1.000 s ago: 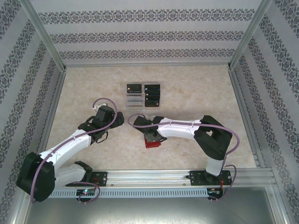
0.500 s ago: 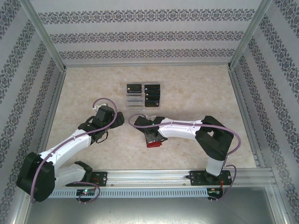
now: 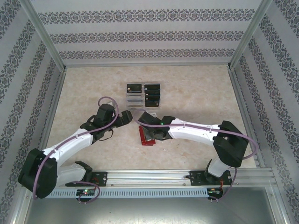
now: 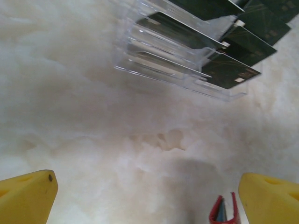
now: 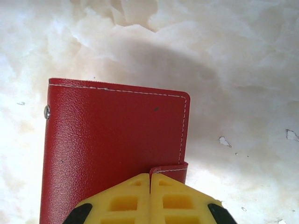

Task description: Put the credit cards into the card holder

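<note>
The card holder (image 5: 117,140) sits in the lower centre of the right wrist view. It is a flat red folder of pebbled, leather-like skin with pale stitching along its edges, rounded corners, a metal snap stud (image 5: 47,111) on its left edge and a small snap tab (image 5: 170,169) at lower right. The right gripper (image 5: 150,184) is pressed together right where that tab ends and appears to nip it. The soft shadow cast above the holder suggests it is raised off the marbled table (image 4: 93,140).

It is probably light, limp at the fold and fairly grippy, so a pinch on the spine or a whole cover should hold it steadier than one on the floppy tab.

In the left wrist view, the left gripper (image 4: 147,183) is spread wide, with one of its yellow fingers (image 4: 28,196) in each bottom corner. At the top, the credit cards (image 4: 233,70) stand in a clear plastic rack (image 4: 159,70). They are thin, stiff, glossy and black (likely slippery), so they are best taken by the exposed edges. The holder's red edge peeks in at lower right, with grey lining showing in its gap.
</note>
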